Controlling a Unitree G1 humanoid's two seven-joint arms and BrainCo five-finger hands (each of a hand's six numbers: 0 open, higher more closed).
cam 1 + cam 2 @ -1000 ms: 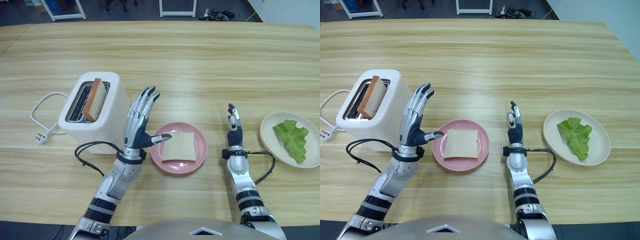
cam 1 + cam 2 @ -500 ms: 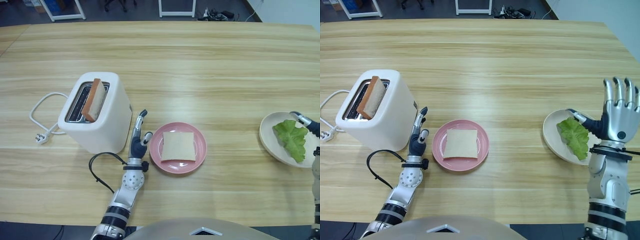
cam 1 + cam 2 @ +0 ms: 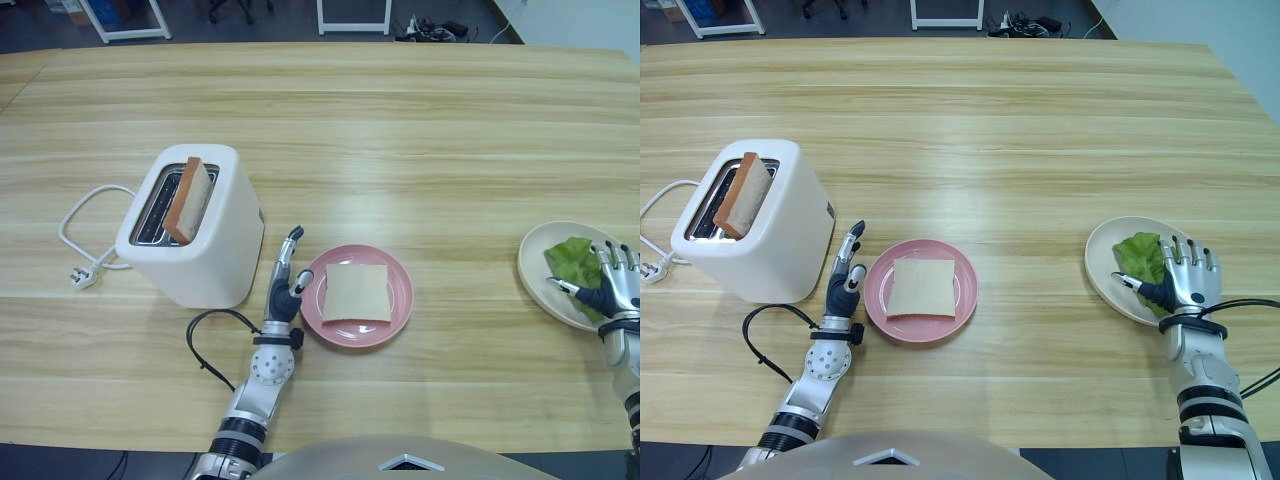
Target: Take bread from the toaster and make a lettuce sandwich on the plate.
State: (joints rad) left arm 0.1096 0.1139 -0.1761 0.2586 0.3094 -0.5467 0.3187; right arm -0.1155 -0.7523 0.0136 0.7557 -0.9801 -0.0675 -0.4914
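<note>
Hovering over the cream plate [image 3: 1105, 245], the right hand [image 3: 1188, 278] has its fingers spread and uncurled, gripping nothing. Its thumb tip is on or just above the lettuce leaf [image 3: 1140, 256], which lies under the hand and just to its left. The leaf looks light, limp and easily torn, so a gentle pinch near its thicker middle would likely hold better than one at the frilly edge. The left hand [image 3: 848, 280] stands edge-up, fingers straight and empty. The toaster [image 3: 790, 250] with its raised bread slice [image 3: 743, 195] is on its left, and the pink plate [image 3: 880, 300] carrying another slice [image 3: 922, 287] is just to its right.
</note>
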